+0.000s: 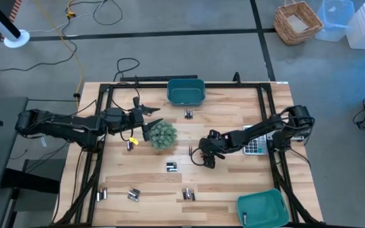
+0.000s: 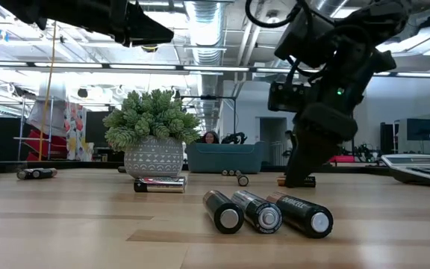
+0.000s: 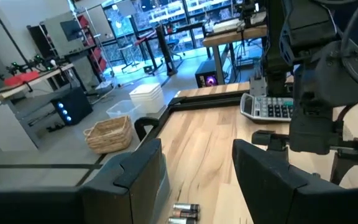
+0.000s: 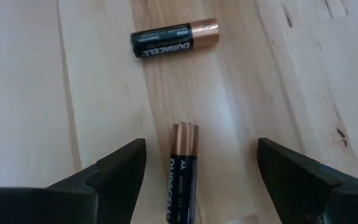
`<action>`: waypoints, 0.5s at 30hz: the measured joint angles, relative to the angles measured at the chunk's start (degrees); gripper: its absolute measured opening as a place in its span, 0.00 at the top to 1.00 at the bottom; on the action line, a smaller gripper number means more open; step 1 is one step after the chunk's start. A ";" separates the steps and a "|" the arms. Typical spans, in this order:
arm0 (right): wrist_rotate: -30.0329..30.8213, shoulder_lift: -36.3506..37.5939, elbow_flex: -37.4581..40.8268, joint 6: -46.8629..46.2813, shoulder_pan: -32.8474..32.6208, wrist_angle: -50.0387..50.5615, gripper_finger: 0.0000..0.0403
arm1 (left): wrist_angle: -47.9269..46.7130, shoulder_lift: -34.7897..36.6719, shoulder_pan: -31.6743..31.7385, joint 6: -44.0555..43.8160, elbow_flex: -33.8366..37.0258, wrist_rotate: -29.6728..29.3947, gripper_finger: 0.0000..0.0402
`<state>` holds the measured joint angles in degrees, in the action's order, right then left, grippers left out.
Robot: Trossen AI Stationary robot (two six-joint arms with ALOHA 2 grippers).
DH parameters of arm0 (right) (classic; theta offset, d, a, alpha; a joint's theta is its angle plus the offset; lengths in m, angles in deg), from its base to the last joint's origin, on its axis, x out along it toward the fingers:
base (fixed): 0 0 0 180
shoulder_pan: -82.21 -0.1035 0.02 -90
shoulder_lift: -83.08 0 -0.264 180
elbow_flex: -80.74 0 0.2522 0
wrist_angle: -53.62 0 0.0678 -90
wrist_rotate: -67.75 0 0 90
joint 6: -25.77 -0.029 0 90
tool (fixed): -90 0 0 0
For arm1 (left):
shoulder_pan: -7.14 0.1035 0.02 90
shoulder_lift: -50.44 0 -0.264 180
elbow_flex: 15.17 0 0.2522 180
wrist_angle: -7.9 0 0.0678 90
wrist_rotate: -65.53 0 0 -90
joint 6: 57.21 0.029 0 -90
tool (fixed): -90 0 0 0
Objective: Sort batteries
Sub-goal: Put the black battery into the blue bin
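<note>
Small batteries lie scattered on the wooden table: three near the far teal bin (image 1: 185,92), one (image 1: 130,144) beside the potted plant, a pair (image 1: 172,166) mid-table, and several (image 1: 133,194) along the near edge. My right gripper (image 4: 201,162) is open and slants down just above the table. A black, copper-tipped battery (image 4: 182,180) lies on its side between the fingers, apart from both. A second one (image 4: 174,38) lies crosswise beyond it. My left gripper (image 3: 197,162) is open and empty, held level high above the table next to the plant (image 1: 161,134).
A grey calculator (image 1: 255,142) lies at the right, behind my right arm. A second teal bin (image 1: 263,208) stands at the near right corner. The plant's patterned pot (image 2: 154,158) sits left of centre. A black frame (image 1: 268,114) runs along the table's edges.
</note>
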<state>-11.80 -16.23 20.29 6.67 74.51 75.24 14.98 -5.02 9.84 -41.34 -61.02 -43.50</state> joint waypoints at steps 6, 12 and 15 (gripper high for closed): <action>0.20 -0.01 -0.01 -0.90 -0.02 0.56 0.31 | -0.11 0.00 -0.02 -0.03 0.00 0.15 0.52; 0.40 -0.03 0.05 -2.21 0.00 0.90 0.49 | -0.04 0.00 -0.02 0.01 0.00 0.13 0.52; 0.42 -0.07 0.05 -2.50 0.02 0.92 0.60 | 0.04 0.00 -0.02 0.01 0.00 0.13 0.52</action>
<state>-11.38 -16.30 20.35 4.17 74.53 76.16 15.02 -5.02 9.82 -41.33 -61.02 -43.37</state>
